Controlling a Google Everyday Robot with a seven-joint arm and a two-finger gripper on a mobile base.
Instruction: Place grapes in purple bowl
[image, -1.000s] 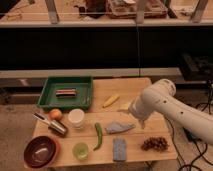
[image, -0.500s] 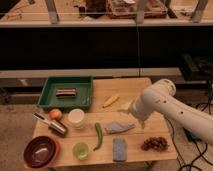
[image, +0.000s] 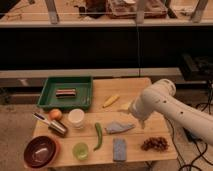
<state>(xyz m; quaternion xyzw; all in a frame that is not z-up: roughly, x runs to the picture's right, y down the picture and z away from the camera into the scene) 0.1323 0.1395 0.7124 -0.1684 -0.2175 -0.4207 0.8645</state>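
Note:
The grapes (image: 155, 144), a dark reddish bunch, lie on the wooden table near its front right corner. The purple bowl (image: 41, 151) stands at the front left corner and holds nothing that I can see. My gripper (image: 142, 123) hangs from the white arm over the right part of the table. It is above and a little left of the grapes, apart from them. It is open with nothing in it. The bowl is far to its left.
A green tray (image: 50, 86) with a small bar in it sits at the back left. An orange (image: 55, 114), a metal can (image: 56, 126), a white cup (image: 76, 118), a green cup (image: 80, 150), a green chili (image: 98, 136), a blue sponge (image: 119, 149), a grey packet (image: 119, 127) and a banana (image: 111, 100) lie between.

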